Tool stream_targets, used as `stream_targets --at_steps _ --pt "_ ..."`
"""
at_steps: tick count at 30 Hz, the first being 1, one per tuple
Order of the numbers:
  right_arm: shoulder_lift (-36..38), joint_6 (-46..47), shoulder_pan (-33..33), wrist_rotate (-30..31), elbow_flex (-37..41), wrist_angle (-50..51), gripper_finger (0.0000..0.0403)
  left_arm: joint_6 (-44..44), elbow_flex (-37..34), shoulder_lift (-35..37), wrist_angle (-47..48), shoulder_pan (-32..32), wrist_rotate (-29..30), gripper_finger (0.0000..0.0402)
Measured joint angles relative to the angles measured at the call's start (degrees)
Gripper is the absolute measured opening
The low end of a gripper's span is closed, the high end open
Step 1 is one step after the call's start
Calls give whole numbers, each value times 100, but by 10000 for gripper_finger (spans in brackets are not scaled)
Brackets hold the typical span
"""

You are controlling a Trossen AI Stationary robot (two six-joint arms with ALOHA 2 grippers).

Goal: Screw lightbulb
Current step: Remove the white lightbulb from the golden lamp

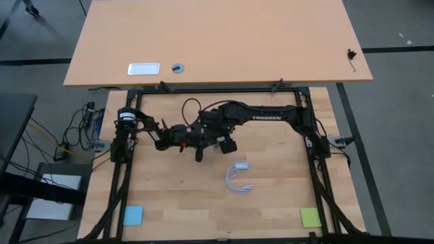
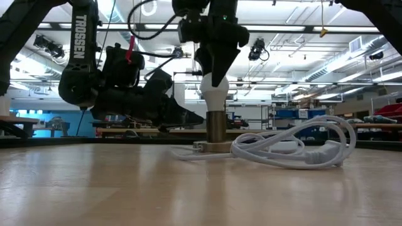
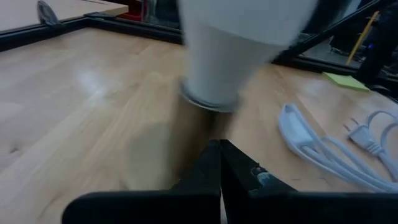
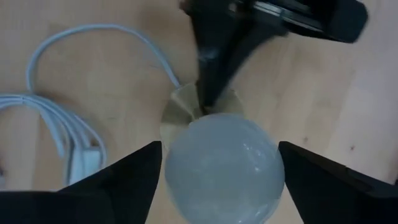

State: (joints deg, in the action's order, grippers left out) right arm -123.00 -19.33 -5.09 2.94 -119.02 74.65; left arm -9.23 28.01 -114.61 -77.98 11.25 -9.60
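Note:
The white lightbulb (image 2: 215, 91) stands upright with its base in the brassy socket (image 2: 217, 129), which sits on a flat disc (image 4: 177, 109) on the table. My right gripper (image 4: 220, 144) comes straight down over the bulb (image 4: 221, 171), open, one finger on each side of the bulb's round top. My left gripper (image 3: 219, 149) is shut and lies low and nearly level, reaching in from the table's left with its tips at the socket just below the bulb (image 3: 227, 56). My left gripper has its shut fingertips (image 4: 208, 93) at the socket, just below the bulb, coming in level from the table's left. The bulb hides the very tips in the right wrist view. My right gripper's fingers (image 4: 134, 177) stand at the bulb's widest part; whether they touch it I cannot tell.
The coiled white cord with its plug (image 1: 237, 179) lies on the table just right of the socket (image 2: 295, 147). A blue note (image 1: 133, 215) and a green note (image 1: 310, 217) lie at the near corners. A second tabletop (image 1: 217, 41) stands beyond the far edge.

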Motion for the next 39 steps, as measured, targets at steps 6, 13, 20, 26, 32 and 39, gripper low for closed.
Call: stream_targets --at_steps 6,13,20,26,32,39 --pt "0 141 26 9 -90 -50 325 0 7 0 85 0 120 0" --pt "19 684 -18 46 -90 15 319 44 227 0 491 -86 74 0" --pt "98 2495 -137 44 -101 161 327 170 531 -95 1122 -124 201 0" --pt "98 2972 -128 -99 -85 214 332 127 527 -254 951 -129 172 0" --pt "98 3498 -191 -22 -85 227 322 127 527 -254 919 -129 115 0" --pt "98 3791 -321 -99 -85 220 310 127 525 -254 919 -129 115 0"
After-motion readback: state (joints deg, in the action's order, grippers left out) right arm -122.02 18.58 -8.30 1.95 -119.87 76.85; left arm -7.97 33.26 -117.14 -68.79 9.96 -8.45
